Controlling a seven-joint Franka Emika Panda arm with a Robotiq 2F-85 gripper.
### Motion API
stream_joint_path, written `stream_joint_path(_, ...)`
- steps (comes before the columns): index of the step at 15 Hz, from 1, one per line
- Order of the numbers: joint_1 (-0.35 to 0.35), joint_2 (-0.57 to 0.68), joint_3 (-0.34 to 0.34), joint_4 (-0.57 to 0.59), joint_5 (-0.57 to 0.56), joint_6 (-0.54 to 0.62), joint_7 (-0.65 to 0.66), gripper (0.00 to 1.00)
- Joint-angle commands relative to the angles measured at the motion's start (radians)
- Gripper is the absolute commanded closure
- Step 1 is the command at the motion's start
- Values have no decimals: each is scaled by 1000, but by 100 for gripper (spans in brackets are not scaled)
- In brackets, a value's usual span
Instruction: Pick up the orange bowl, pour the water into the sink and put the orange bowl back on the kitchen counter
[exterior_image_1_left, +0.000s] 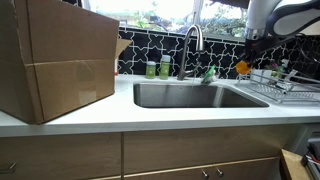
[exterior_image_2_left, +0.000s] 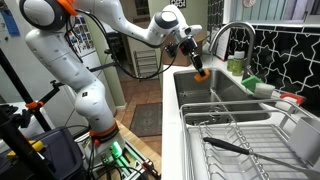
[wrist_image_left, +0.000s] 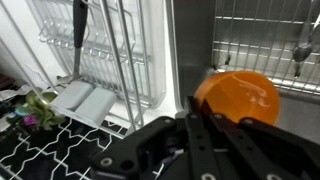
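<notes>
My gripper is shut on the rim of the orange bowl and holds it in the air, tilted, over one end of the sink. In an exterior view the orange bowl hangs under the gripper, above the sink's edge nearest the dish rack. In the wrist view the orange bowl sits just past my dark fingers, with the steel sink floor behind it. The white kitchen counter runs around the basin. I cannot see any water.
A wire dish rack stands beside the sink and also shows in the wrist view. The gooseneck faucet rises behind the basin, with green bottles next to it. A large cardboard box fills the counter's other end.
</notes>
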Motion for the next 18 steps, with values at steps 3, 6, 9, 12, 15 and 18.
stream_joint_path(3, 70, 23, 33, 25, -319, -154, 191, 99)
stream_joint_path(6, 126, 28, 41, 16, -486, -226, 253, 99)
stream_joint_path(9, 180, 36, 41, 3, -649, -291, 296, 99)
stream_joint_path(12, 224, 38, 37, -20, -813, -356, 341, 99)
stream_joint_path(15, 257, 43, 32, -39, -949, -421, 376, 99)
stream_joint_path(18, 283, 47, 18, -52, -1009, -456, 393, 99)
